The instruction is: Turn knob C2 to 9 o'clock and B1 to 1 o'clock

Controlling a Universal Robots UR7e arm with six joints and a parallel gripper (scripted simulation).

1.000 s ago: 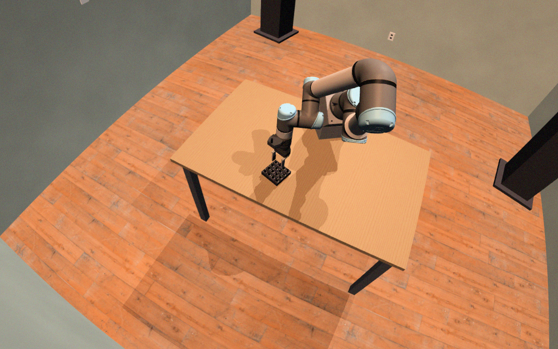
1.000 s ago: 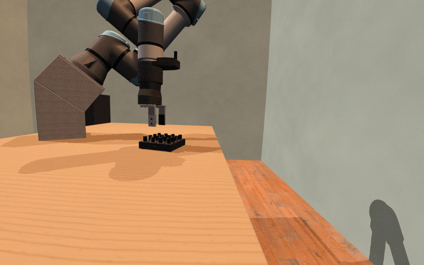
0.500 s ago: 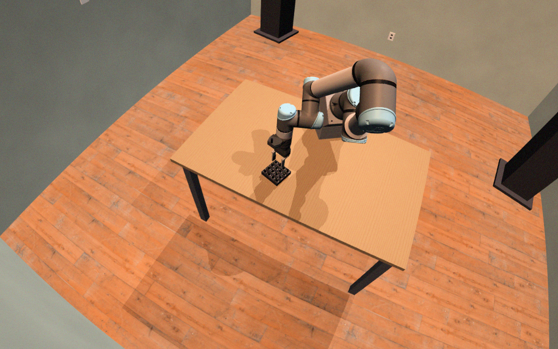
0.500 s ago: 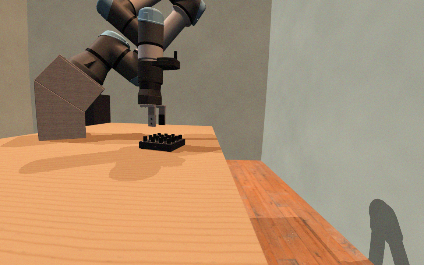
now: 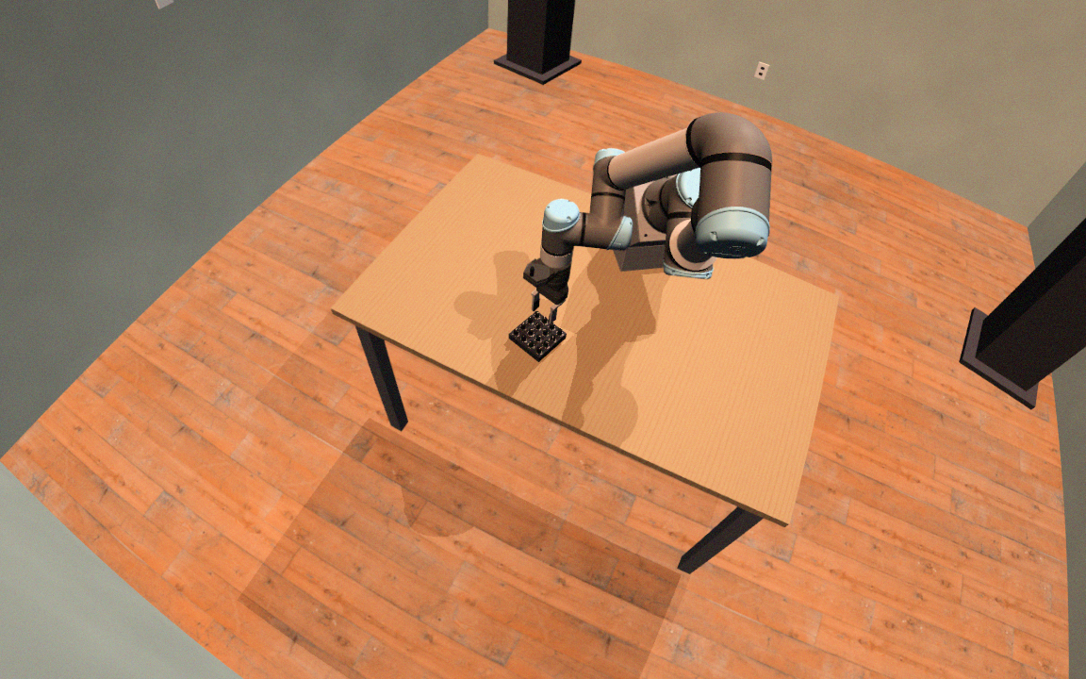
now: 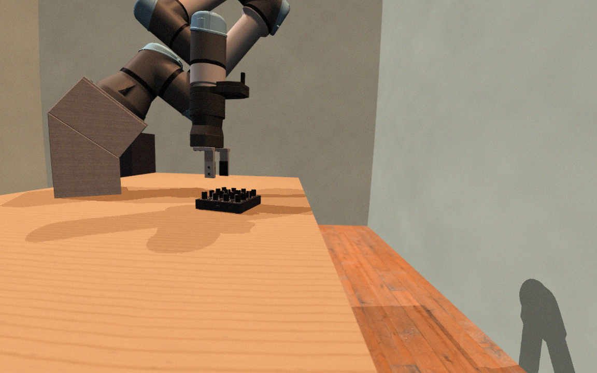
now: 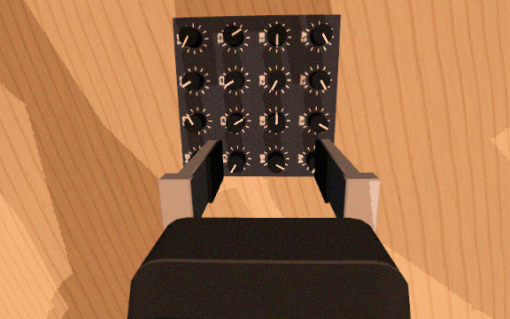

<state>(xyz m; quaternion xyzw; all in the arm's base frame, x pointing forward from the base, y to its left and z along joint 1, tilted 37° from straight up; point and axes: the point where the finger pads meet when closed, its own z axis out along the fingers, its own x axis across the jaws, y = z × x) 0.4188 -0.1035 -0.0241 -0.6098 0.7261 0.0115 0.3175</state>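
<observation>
Above the box: gripper (image 7: 267, 170) is hovering over the near edge, pointing straight down.
Jaws: standing fully apart, gripping nothing.
Knob box (image 6: 227, 202): sitting flat on the table (image 6: 152, 287), near the table's edge, with 16 knobs in 4 rows.
Fingers: partly hiding the nearest row's 2 corner knobs.

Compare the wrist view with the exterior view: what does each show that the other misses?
Wrist only: the white pointer lines and mark rings on the knobs of the knob box, seen from above.

Exterior only: the arm, its wedge-shaped base, the table edge and floor, and the clear gap between fingertips and knobs.

Both: the open, empty gripper above the box on the table.
</observation>
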